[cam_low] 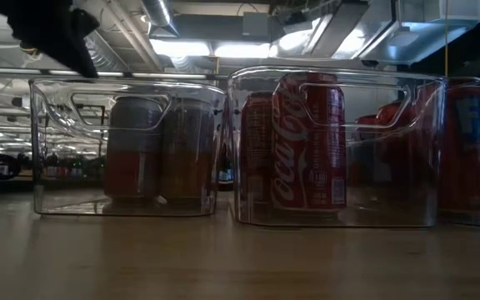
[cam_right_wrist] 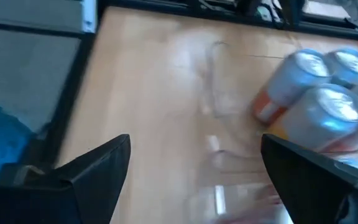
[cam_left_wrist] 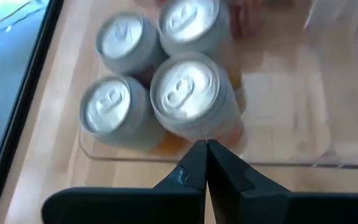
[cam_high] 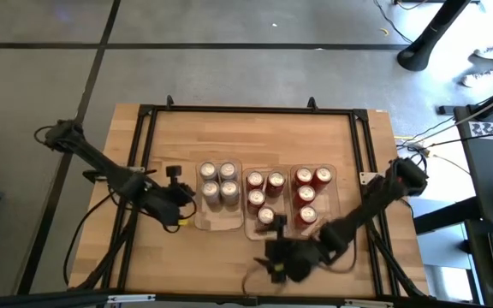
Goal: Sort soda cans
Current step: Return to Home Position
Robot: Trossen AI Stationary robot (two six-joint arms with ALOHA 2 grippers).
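Observation:
Several soda cans stand upright in three clear trays. The left tray holds silver-and-orange cans. The middle tray and the right tray hold red cans. My left gripper is shut and hovers above the left tray's left wall; it shows as a dark shape in the low view. My right gripper is open wide, near the table's near edge in front of the middle tray, pointing toward the table's left.
A black frame runs around the wooden table top. Bare wood lies left of the trays and along the far side. The near half of the left tray holds no cans. Cables run off the table's right edge.

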